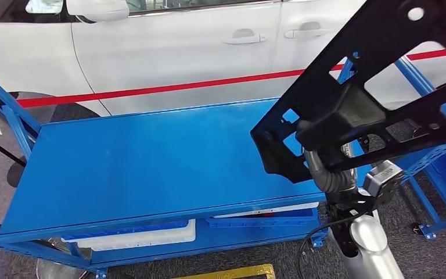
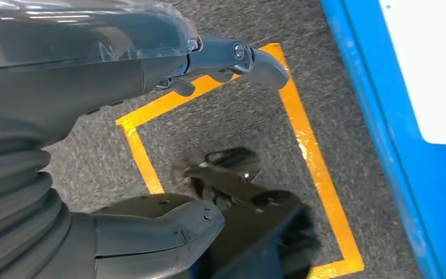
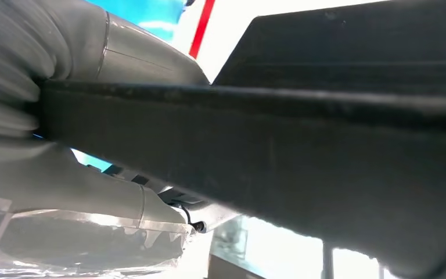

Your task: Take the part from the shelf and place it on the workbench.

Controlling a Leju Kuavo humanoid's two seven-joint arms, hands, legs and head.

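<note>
A large black plastic frame part [image 1: 377,70] with several cut-outs hangs tilted in the air over the right end of the blue workbench [image 1: 145,157]. My right hand [image 1: 340,119] grips it near its lower middle, the silver arm rising from below. In the right wrist view the black part [image 3: 325,145] runs as a dark bar right across the grey hand [image 3: 46,174]. My left hand [image 2: 151,145] hangs over the floor with thumb and fingers apart and nothing between them.
A white car [image 1: 180,40] beyond a red barrier belt stands behind the workbench. White trays [image 1: 145,235] lie on the bench's lower level. A blue shelf frame [image 1: 435,168] stands at the right. Yellow tape [image 2: 302,139] marks the grey carpet.
</note>
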